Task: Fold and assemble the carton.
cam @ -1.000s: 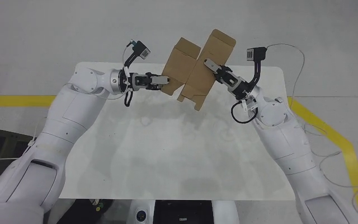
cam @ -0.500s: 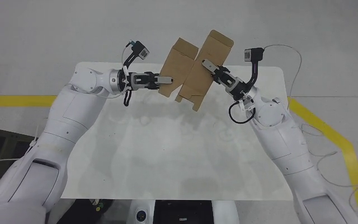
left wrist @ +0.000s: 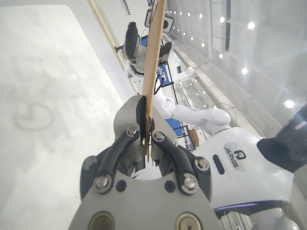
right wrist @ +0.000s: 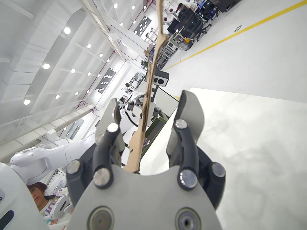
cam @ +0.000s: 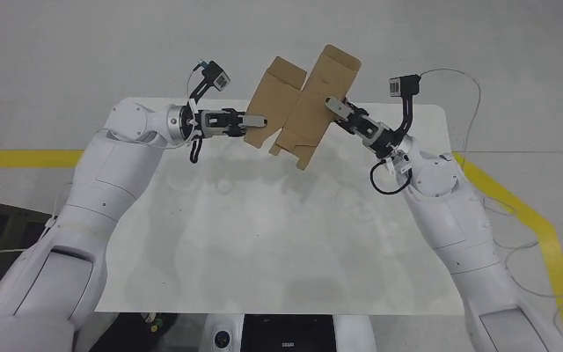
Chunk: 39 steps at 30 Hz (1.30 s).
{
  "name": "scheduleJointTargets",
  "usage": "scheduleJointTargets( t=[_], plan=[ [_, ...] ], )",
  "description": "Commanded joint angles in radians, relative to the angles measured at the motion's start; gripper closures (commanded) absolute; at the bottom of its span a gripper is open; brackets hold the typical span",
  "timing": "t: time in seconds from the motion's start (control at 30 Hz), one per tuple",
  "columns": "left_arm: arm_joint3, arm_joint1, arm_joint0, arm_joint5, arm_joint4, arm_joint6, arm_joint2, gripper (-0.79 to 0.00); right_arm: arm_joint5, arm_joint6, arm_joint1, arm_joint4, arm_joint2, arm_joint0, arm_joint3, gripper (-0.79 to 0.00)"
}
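Note:
A flat brown carton (cam: 299, 104) hangs in the air above the far edge of the white table (cam: 264, 238). My left gripper (cam: 252, 121) is shut on the carton's left edge; the left wrist view shows that edge (left wrist: 153, 53) pinched between the pads. My right gripper (cam: 330, 102) stands open at the carton's right side. In the right wrist view the cardboard (right wrist: 148, 92) runs edge-on between the spread fingers (right wrist: 189, 111) without touching them. The far-off open gripper (left wrist: 146, 44) in the left wrist view is the right arm's.
The table's far edge (cam: 220, 99) lies just below the carton. A yellow floor line (cam: 35, 158) runs past both sides of the table. A cable (cam: 457, 84) loops off the right wrist.
The carton has shifted slightly to the left. The right gripper has opened at the carton's right panel.

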Motion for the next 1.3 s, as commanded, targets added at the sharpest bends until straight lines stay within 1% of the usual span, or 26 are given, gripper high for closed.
scheduleJointTargets(
  t=[0.0,0.17,0.4,0.6,0.9,1.17,1.27],
  plan=[
    [0.012,0.002,-0.005,0.022,-0.004,-0.022,-0.01,0.0,0.014,0.066,0.01,0.004,0.027,-0.006,-0.003,-0.785],
    [-0.004,0.011,-0.004,0.061,0.075,-0.06,-0.009,0.0,0.048,0.212,0.03,0.031,0.077,-0.012,-0.015,-0.785],
    [-0.083,0.024,0.027,0.1,0.139,-0.1,0.002,0.0,0.107,0.436,0.05,0.092,0.1,-0.001,0.014,-0.785],
    [-0.16,0.041,0.048,0.108,0.19,-0.108,0.006,0.0,0.121,0.559,0.06,0.13,0.104,0.015,0.059,-0.785],
    [-0.216,0.062,0.058,0.136,0.222,-0.136,0.042,0.0,0.088,0.669,0.068,0.151,0.089,0.028,0.084,-0.785],
    [-0.223,0.073,0.05,0.142,0.214,-0.141,0.077,0.0,0.107,0.688,0.07,0.165,0.041,0.039,0.087,-0.785],
    [-0.221,0.076,0.046,0.14,0.209,-0.14,0.089,0.0,0.109,0.69,0.072,0.176,0.018,0.043,0.082,-0.757]
  ],
)
